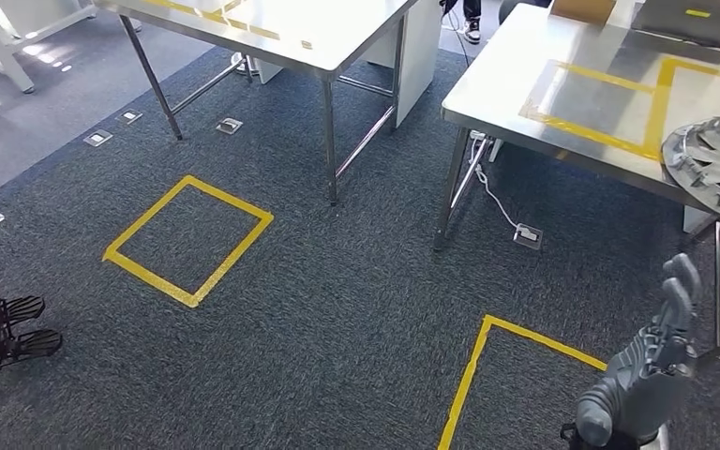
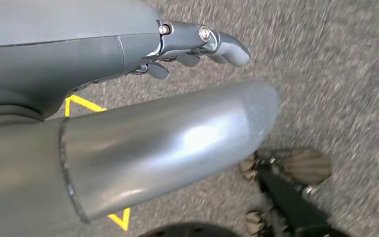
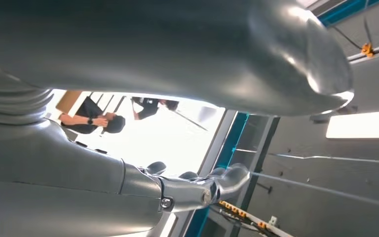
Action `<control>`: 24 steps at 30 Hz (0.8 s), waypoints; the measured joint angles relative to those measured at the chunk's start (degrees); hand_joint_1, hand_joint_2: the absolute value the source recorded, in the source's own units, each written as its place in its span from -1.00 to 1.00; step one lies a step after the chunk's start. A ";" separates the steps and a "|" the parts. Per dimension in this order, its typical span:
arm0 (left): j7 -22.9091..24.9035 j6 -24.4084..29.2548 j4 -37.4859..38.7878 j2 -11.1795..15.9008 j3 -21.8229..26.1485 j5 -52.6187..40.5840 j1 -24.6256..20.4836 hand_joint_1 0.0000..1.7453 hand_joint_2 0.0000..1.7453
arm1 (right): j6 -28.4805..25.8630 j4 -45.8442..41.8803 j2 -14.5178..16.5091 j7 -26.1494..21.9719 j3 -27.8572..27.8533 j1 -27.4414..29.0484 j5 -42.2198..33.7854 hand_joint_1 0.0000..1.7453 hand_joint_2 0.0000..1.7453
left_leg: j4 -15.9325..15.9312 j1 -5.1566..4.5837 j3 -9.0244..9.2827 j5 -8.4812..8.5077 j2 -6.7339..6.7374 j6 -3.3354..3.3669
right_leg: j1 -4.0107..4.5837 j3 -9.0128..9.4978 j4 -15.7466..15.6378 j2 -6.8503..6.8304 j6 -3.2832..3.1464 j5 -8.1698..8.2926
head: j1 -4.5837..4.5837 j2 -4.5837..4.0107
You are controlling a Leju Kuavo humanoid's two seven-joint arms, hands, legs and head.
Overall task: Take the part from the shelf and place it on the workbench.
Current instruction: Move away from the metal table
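A silver spoked wheel cover (image 1: 717,169) lies flat on the steel workbench (image 1: 525,80) at the right, overhanging its near edge beside yellow tape lines. My right hand (image 1: 652,361) is raised at the lower right, below and short of the bench, fingers straight and apart, holding nothing. In the right wrist view the same hand (image 3: 128,197) is empty, its thumb and fingers spread. My left hand (image 2: 79,64) hangs over the grey carpet with its fingers (image 2: 202,42) stretched out and nothing in it.
A second steel table (image 1: 272,28) stands at the back centre. Two yellow tape squares (image 1: 187,239) (image 1: 487,375) mark the carpet. A cable runs to a floor socket (image 1: 528,234) by the bench leg. Another robot's black legs and feet are at the left edge. People (image 3: 91,118) are nearby.
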 joint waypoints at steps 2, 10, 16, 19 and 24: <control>-0.06 0.00 0.02 0.05 0.01 0.00 0.14 -1.00 -1.00 | -0.01 0.00 -0.05 0.00 0.16 -0.03 -0.03 -1.00 -1.00 | 1.34 -0.17 -0.80 -0.91 2.52 -0.51 | -0.22 0.37 -0.66 -1.67 -0.57 0.39 | -0.18 0.00; -0.29 0.03 0.03 0.16 -0.02 0.01 0.04 -1.00 -1.00 | -1.27 0.05 -0.75 0.00 0.73 0.05 -0.66 -1.00 -1.00 | 7.23 0.80 -2.26 -3.57 9.87 -2.23 | -0.55 0.59 -0.48 -9.02 -0.39 -0.01 | -0.60 0.00; 0.01 0.02 0.08 0.03 -0.46 -0.60 -0.03 -1.00 -1.00 | -2.27 0.07 -2.13 0.00 1.20 0.09 -1.38 -1.00 -1.00 | 0.42 0.31 1.06 -1.66 10.75 0.28 | -0.58 1.44 -0.08 -11.38 2.00 -0.85 | 0.05 0.00; 0.11 0.02 0.08 0.07 -0.56 -0.67 -0.10 -1.00 -1.00 | -2.27 0.07 -2.48 0.00 1.28 0.34 -1.40 -1.00 -1.00 | -0.05 0.48 0.98 -1.04 8.86 1.37 | -0.90 -0.96 5.58 -6.49 2.63 -4.69 | 0.42 0.00; 0.19 0.00 0.08 0.08 -0.63 -0.67 -0.12 -1.00 -1.00 | -2.28 0.07 -2.78 0.00 1.28 0.95 -1.50 -1.00 -1.00 | 0.08 0.06 0.47 -0.59 4.80 1.70 | -0.56 -5.34 13.27 -4.08 1.96 -5.89 | 0.77 0.00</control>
